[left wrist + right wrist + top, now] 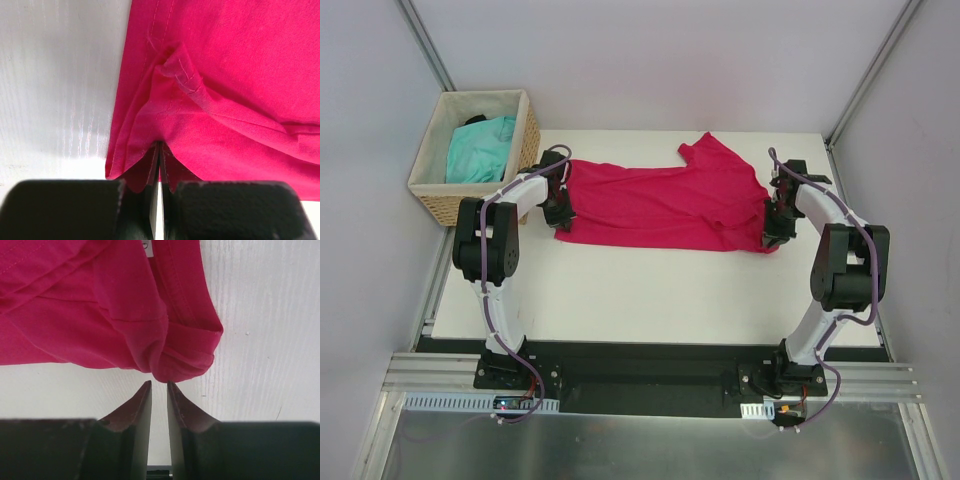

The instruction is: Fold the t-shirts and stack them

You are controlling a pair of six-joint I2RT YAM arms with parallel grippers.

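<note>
Top external view: a pink t-shirt [665, 205] lies spread sideways across the far half of a white table [650, 300], partly flattened, with one sleeve poking toward the back. One robot arm stands at each end of it. The left gripper [558, 208] sits at the shirt's left edge and the right gripper [777, 225] at its right edge, a placement that suits stretching the cloth out before folding. A turquoise t-shirt [480, 150] lies bunched inside a wicker basket [525, 130] at the back left corner, apart from the arms and apparently waiting its turn.

Left wrist view: the jaws are clenched on a pinch of pink hem. The fabric puckers into folds that fan away from the pinch, which suggests this end is held firm as an anchor.

Right wrist view: the jaws stand slightly parted with bare table showing between them, and they grip nothing. A rolled fold of the shirt near the collar lies just beyond the tips, close to a small white neck label [145, 244]. My judgement is that this gripper is lined up to take that fold, and that folding proper has not begun.
</note>
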